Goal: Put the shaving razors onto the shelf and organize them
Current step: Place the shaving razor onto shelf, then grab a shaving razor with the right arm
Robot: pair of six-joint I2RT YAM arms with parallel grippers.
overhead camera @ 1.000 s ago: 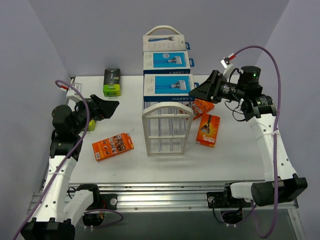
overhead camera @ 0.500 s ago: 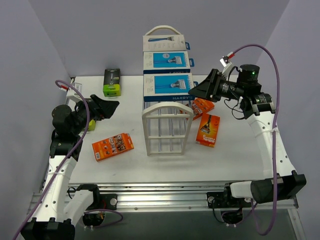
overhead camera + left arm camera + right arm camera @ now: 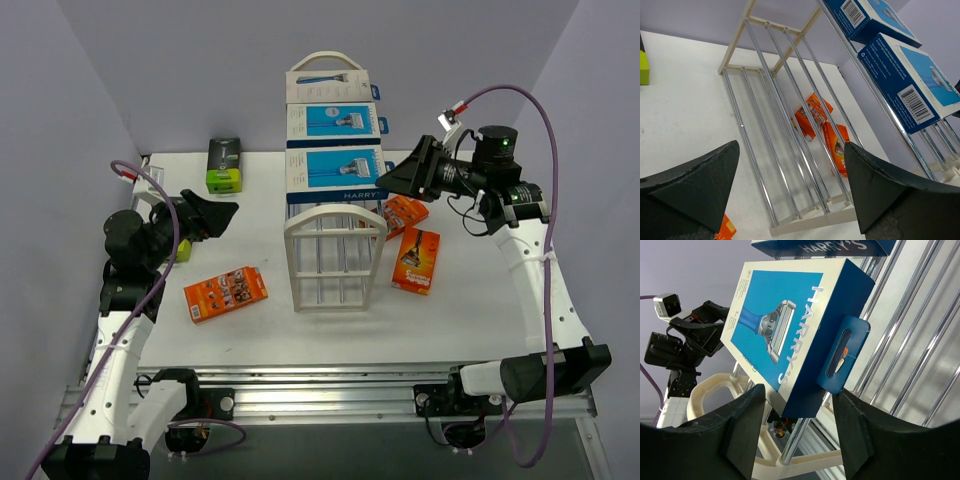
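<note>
- Top view: the shelf (image 3: 335, 208) stands mid-worktop (image 3: 250, 335), its tiers level, one above another.
- Three blue boxes (image 3: 333, 121) lie on the shelf, in a row on the top tier.
- The right hand (image 3: 388, 182) sits at the right end of the front blue box (image 3: 335, 172).
- One orange box (image 3: 225, 292) lies flat on the worktop left of the shelf. Two more orange boxes (image 3: 416, 258) lie close together just right of it.
- A black-green box (image 3: 224, 164) stands at the far left, well apart from the shelf.
- The left hand (image 3: 222, 212) hangs above the worktop left of the shelf, pointing toward it.
- Left wrist view: the fingers (image 3: 695, 185) are spread wide with nothing between them, so the left hand is open and empty. The shelf bars lie ahead, with two orange boxes showing through them.
- Right wrist view: the front blue box rests on the shelf bars, its tab end toward the camera. That end lies between the fingers (image 3: 742, 430), which stand partly apart. I cannot tell whether they press on the box or stand clear of it.
</note>
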